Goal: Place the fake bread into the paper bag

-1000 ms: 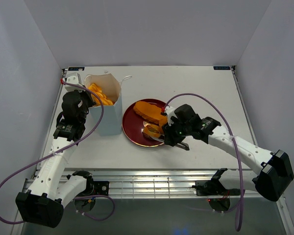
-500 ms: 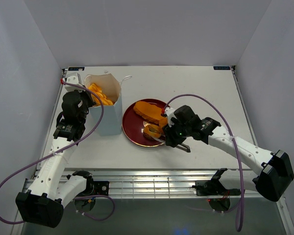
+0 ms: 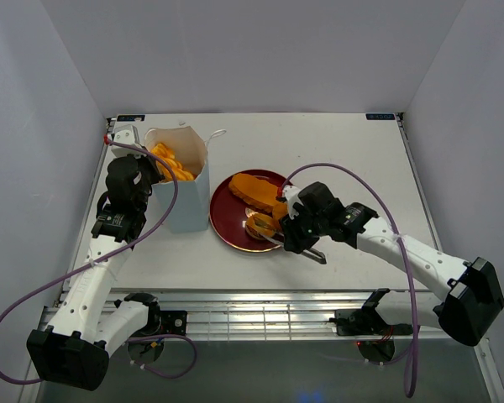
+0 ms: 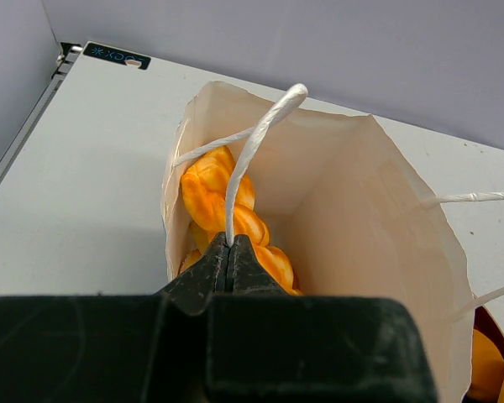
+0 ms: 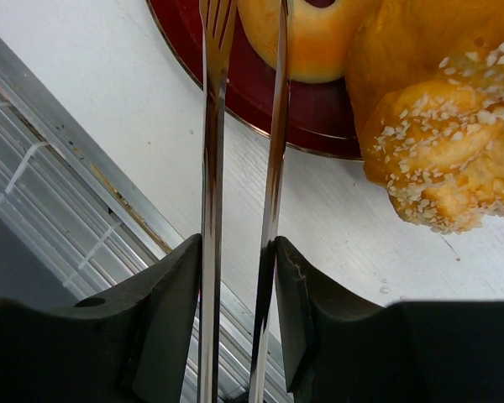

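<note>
The white paper bag (image 3: pixel 187 180) stands at the left with orange fake bread (image 3: pixel 170 161) inside. My left gripper (image 3: pixel 149 174) is shut on the bag's near cord handle (image 4: pixel 256 143). In the left wrist view a twisted pastry (image 4: pixel 227 206) lies inside the bag (image 4: pixel 361 218) below that gripper (image 4: pixel 228 243). My right gripper (image 3: pixel 292 228) is shut on metal tongs (image 5: pixel 239 126). The tong arms stand slightly apart over a round bun (image 5: pixel 319 34) on the dark red plate (image 5: pixel 235 71). A sesame-topped piece (image 5: pixel 445 143) sits beside it, and a long pastry (image 3: pixel 256 191) lies on the plate's far side.
The plate (image 3: pixel 227 225) sits just right of the bag. The table's near edge and a metal rail (image 5: pixel 59 176) lie close below the tongs. Grey walls enclose the table on three sides.
My right gripper with the tongs has shifted very slightly by the round bun. The left arm and the bag have not moved.
</note>
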Controlling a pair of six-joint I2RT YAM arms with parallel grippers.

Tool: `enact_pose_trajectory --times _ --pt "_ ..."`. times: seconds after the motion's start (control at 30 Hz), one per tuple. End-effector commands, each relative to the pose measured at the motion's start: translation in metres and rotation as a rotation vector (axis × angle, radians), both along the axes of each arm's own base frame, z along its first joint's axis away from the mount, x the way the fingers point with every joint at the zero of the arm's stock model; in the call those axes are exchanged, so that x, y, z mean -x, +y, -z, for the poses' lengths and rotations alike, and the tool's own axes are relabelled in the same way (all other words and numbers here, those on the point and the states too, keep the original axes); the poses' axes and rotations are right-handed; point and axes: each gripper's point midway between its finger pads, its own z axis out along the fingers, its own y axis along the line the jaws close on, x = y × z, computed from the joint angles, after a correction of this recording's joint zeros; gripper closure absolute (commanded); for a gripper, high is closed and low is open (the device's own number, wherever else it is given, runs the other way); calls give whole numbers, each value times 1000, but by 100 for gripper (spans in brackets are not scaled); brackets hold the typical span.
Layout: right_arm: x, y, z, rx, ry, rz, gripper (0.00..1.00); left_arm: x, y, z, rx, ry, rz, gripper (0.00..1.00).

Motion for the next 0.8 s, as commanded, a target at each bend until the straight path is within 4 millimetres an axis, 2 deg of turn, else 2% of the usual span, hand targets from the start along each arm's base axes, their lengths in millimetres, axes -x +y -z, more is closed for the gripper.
enact_pose_trajectory --times 0.0,0.27,0.5,0.6,0.77 --pt "4 8 6 -24 26 -23 56 2 0 -15 6 -34 7 100" --pt "1 14 5 -29 30 -33 62 3 1 -16 5 -37 1 100" --pt "0 19 -2 -47 32 -45 77 3 1 -15 5 -36 3 100" --pt "-1 21 -6 -55 28 -48 81 3 1 -15 4 -34 1 100" --pt "-8 25 -16 -73 -2 -39 92 2 1 -15 4 -34 1 100"
